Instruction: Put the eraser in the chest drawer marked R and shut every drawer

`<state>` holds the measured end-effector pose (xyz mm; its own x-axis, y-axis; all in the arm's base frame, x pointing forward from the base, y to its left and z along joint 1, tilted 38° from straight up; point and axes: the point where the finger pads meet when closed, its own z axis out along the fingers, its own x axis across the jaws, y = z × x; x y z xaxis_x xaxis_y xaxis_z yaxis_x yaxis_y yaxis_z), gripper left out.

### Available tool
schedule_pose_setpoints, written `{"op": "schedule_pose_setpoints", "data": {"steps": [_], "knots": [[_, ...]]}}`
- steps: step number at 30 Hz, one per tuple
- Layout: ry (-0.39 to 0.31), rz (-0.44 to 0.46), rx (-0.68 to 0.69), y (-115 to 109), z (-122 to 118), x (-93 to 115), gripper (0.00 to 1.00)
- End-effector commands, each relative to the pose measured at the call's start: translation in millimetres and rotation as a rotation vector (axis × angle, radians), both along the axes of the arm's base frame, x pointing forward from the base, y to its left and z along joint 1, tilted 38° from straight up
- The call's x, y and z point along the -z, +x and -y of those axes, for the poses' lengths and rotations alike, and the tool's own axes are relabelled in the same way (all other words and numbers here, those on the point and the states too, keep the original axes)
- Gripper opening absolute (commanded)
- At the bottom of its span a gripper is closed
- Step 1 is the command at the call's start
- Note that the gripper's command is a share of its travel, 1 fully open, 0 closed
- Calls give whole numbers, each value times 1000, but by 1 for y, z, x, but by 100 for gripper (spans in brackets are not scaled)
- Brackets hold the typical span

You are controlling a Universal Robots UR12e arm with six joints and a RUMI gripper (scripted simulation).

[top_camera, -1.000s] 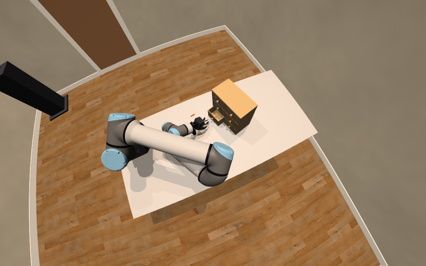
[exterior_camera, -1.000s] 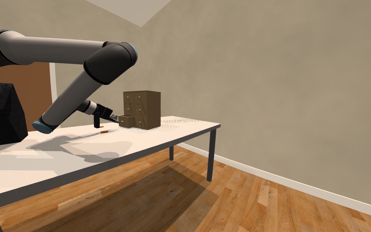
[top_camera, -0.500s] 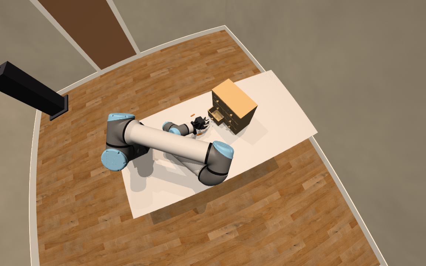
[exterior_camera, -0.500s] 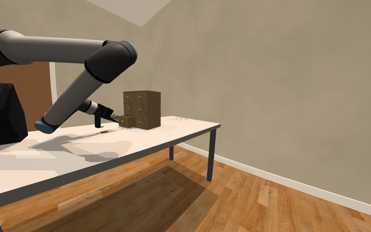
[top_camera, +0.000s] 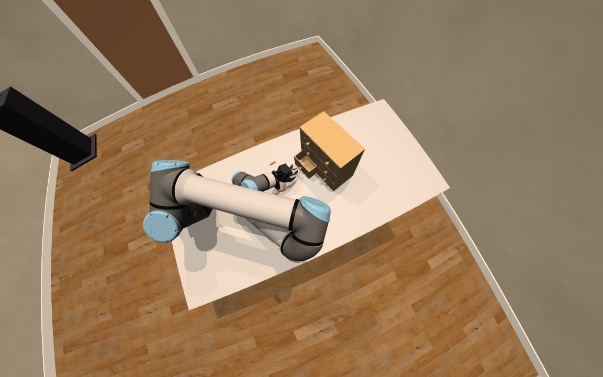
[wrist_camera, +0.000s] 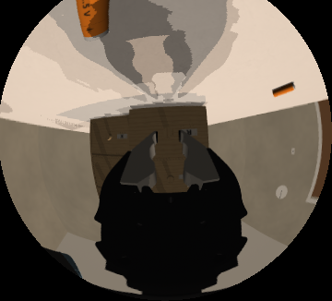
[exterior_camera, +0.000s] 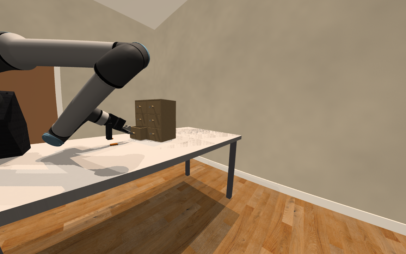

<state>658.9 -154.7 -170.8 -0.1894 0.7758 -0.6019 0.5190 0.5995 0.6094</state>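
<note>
On the table (exterior_camera: 72, 176), nearest: orange battery (exterior_camera: 114, 144), lying flat. Next: gripper (exterior_camera: 127, 128), fingers drawn narrow and clamping nothing, at the front of the bottom drawer (exterior_camera: 138, 132), which is partly pulled out. Behind: upright chest (exterior_camera: 163, 116). Eraser: position cannot be told.
</note>
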Motion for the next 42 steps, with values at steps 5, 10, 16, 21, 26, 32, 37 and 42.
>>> {"op": "schedule_pose_setpoints", "data": {"steps": [5, 10, 16, 21, 26, 32, 37, 42], "knots": [[0, 0, 0, 7, -1, 1, 20], [0, 0, 0, 11, -2, 1, 20], [0, 0, 0, 14, -2, 2, 20], [0, 0, 0, 15, -2, 2, 20], [0, 0, 0, 16, -2, 2, 20], [0, 0, 0, 16, -2, 2, 20], [0, 0, 0, 16, -2, 2, 20], [0, 0, 0, 16, -2, 2, 20]]}}
